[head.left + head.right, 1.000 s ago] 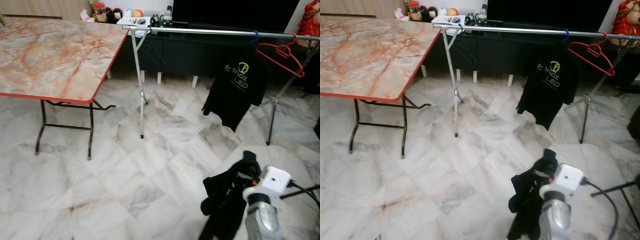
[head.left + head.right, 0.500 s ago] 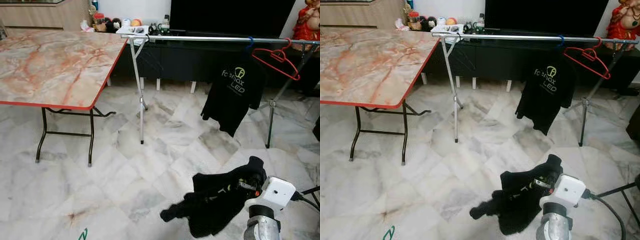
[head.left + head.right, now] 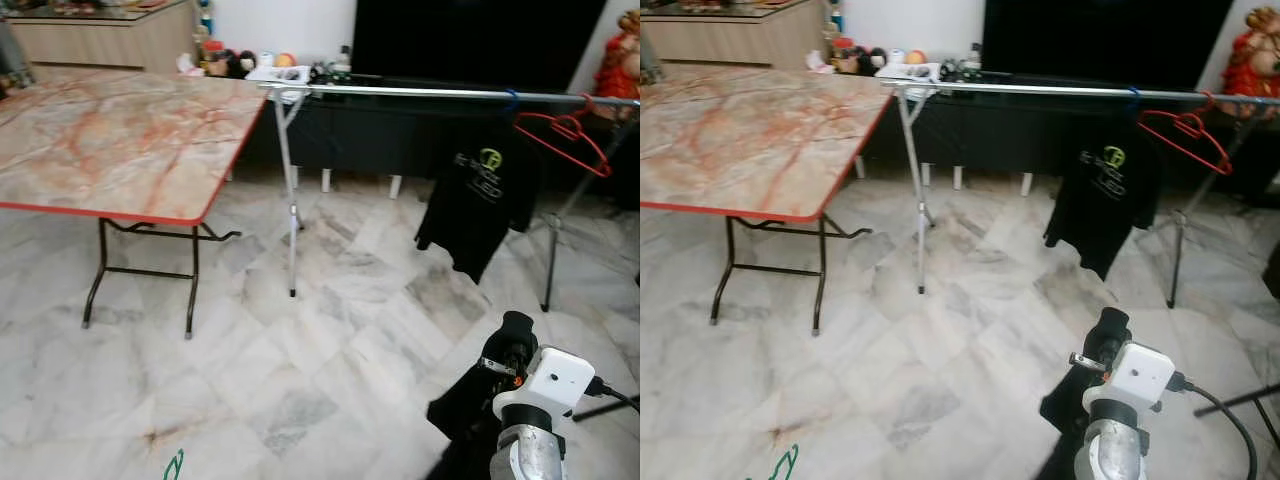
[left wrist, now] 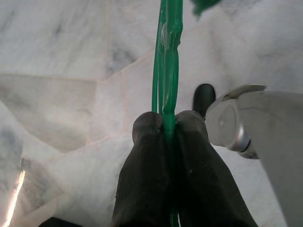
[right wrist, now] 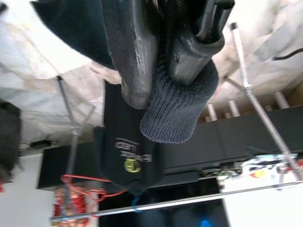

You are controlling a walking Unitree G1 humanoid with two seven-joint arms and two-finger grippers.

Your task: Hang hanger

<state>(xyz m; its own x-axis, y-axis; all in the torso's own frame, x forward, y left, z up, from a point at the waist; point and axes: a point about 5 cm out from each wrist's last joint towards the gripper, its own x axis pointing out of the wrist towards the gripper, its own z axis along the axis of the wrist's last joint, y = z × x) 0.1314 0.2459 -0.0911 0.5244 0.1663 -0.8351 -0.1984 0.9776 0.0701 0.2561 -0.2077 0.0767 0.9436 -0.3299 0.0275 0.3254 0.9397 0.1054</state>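
My right gripper (image 3: 507, 345) is low at the right, shut on a black garment (image 3: 465, 410) that droops below it toward the floor. In the right wrist view its fingers (image 5: 142, 52) pinch the dark knit cloth (image 5: 175, 113). My left gripper (image 4: 165, 125) is shut on a thin green hanger (image 4: 169, 56) above the marble floor; a bit of that green hanger (image 3: 174, 465) peeks in at the lower edge of the head view. Ahead stands a silver clothes rail (image 3: 420, 92) carrying a black printed T-shirt (image 3: 482, 200) and an empty red hanger (image 3: 565, 132).
A marble-top folding table (image 3: 110, 140) with a red edge and black legs stands to the left. A dark TV cabinet (image 3: 400, 130) lies behind the rail, whose legs (image 3: 291, 240) reach the floor. A black cable (image 3: 615, 400) runs along the right.
The black garment, flung out to the left half a second ago, now hangs straight below my right gripper. The camera has shifted, so the whole scene sits a little differently.
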